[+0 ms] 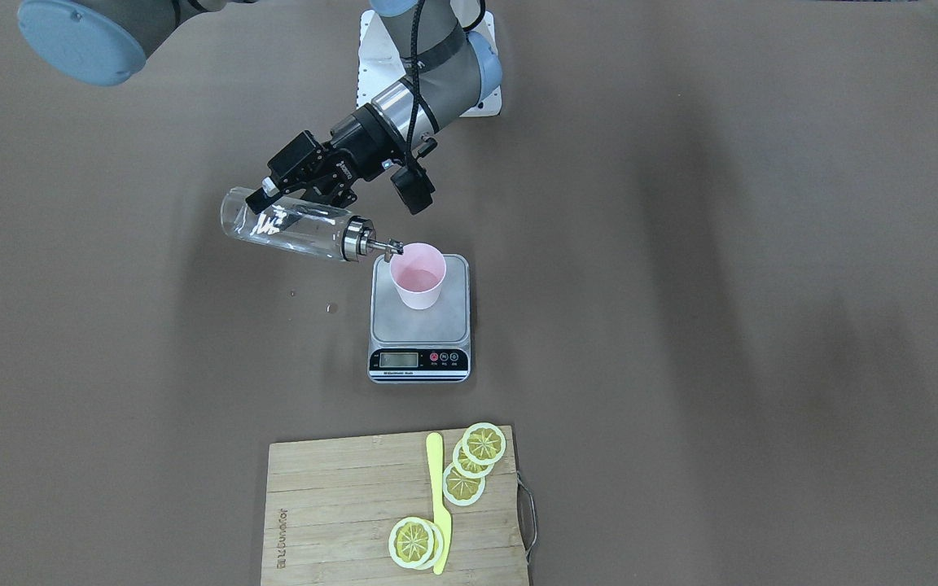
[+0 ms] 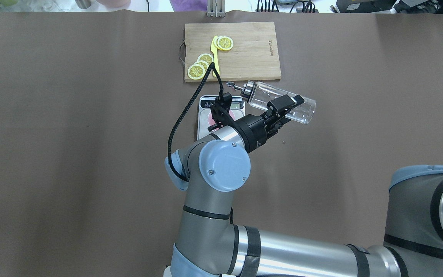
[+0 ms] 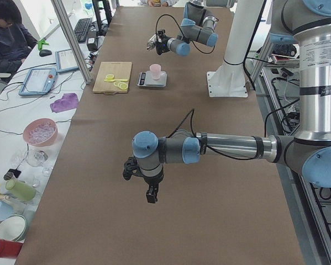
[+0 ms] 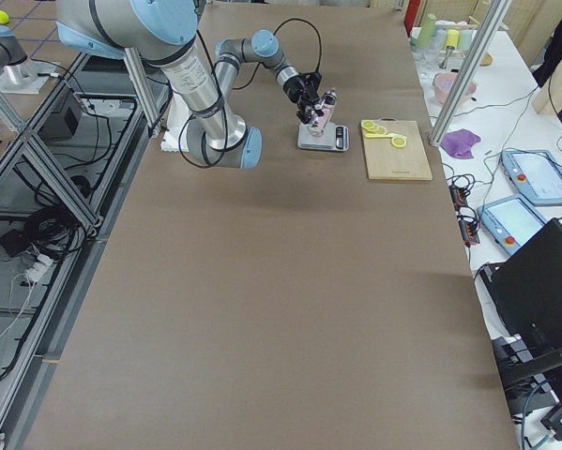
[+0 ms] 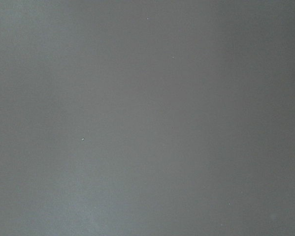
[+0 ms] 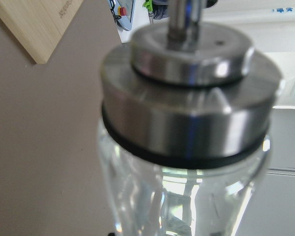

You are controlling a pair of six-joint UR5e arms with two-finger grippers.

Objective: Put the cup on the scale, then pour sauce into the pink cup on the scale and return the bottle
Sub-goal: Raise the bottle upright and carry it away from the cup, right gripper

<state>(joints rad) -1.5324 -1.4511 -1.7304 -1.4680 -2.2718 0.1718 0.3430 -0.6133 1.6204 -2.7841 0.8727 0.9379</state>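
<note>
The pink cup point(image 1: 418, 277) stands upright on the scale's steel platform point(image 1: 420, 325). My right gripper point(image 1: 286, 203) is shut on the clear glass bottle point(image 1: 290, 228) and holds it tipped almost level. Its silver spout point(image 1: 392, 247) sits at the cup's rim. The sauce is too clear to make out. In the overhead view the bottle point(image 2: 283, 102) lies past the scale point(image 2: 206, 104), and my wrist hides most of the cup. The right wrist view shows the bottle's metal cap point(image 6: 186, 98) close up. My left gripper point(image 3: 157, 187) hangs over bare table far from the scale; I cannot tell whether it is open.
A bamboo cutting board point(image 1: 339, 505) with lemon slices point(image 1: 484, 443) and a yellow knife point(image 1: 439, 505) lies beyond the scale on the operators' side. Small droplets point(image 1: 331, 308) mark the table beside the scale. The left wrist view shows only brown table.
</note>
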